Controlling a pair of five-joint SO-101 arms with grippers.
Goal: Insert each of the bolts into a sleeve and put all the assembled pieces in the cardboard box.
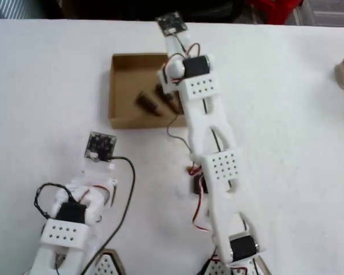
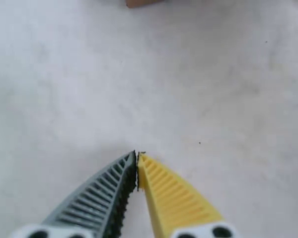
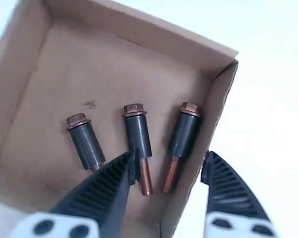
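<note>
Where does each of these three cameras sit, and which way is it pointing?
High view: fixed above, looking down at the table, cardboard box, left arm and right arm.
Left wrist view: on that arm's wrist, facing bare table past its shut left claw; a box corner lies beyond.
Right wrist view: on that arm's wrist, looking down past its open right claw into the box at three sleeved bolts.
Shared: high and right wrist views both show bolts in the box.
</note>
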